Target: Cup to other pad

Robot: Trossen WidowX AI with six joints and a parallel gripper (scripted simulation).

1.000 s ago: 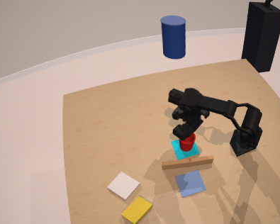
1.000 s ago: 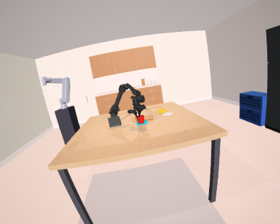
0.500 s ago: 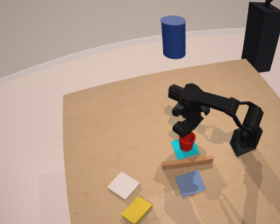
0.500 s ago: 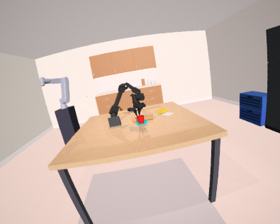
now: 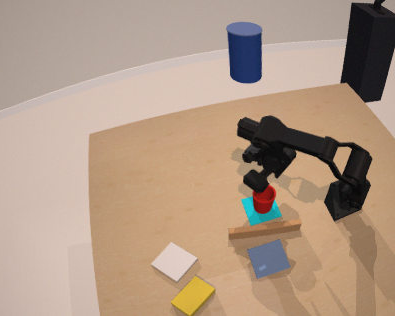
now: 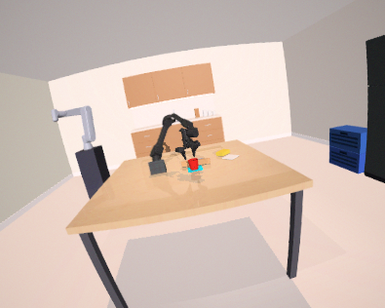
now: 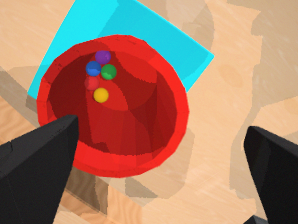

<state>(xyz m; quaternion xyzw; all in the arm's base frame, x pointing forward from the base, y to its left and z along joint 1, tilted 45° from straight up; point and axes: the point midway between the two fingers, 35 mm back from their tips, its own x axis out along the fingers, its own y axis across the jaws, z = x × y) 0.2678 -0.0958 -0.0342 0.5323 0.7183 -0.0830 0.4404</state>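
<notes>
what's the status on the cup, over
Gripper open, holding nothing. Cup upright on cyan pad, marbles inside. Wood bar beside pad.
</notes>
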